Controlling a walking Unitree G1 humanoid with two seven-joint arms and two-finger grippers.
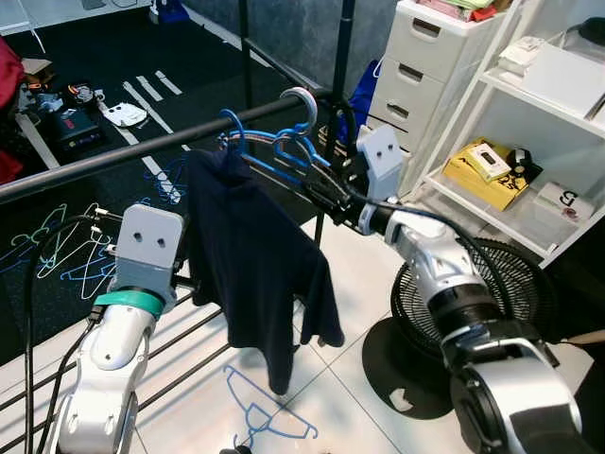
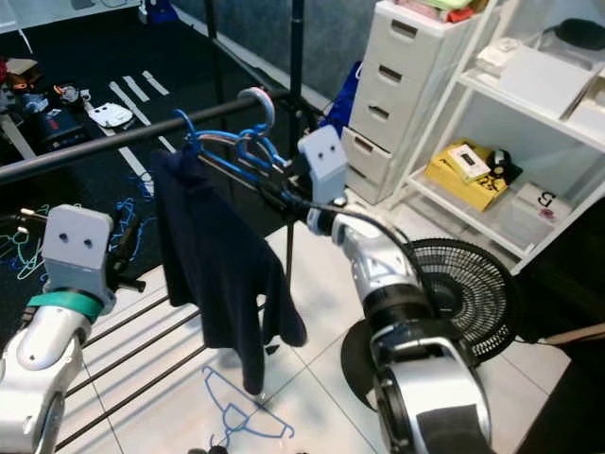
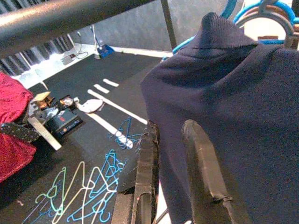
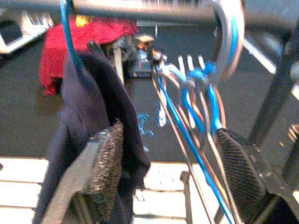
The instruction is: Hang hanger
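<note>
Between right end effector [image 4: 173,163] fingers: blue hanger [image 4: 187,126].

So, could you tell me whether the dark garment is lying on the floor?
No, the dark garment hangs from a blue hanger hooked over the black rail, above the white tiles.

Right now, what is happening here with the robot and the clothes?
The robot stands at a black rail and is hanging up a dark blue shirt that is on a blue hanger. The right gripper reaches to other hangers, whose hooks are already over the rail, with its fingers open around their wires. The left gripper is beside the shirt, fingers apart. Another blue hanger lies on the white floor below.
</note>
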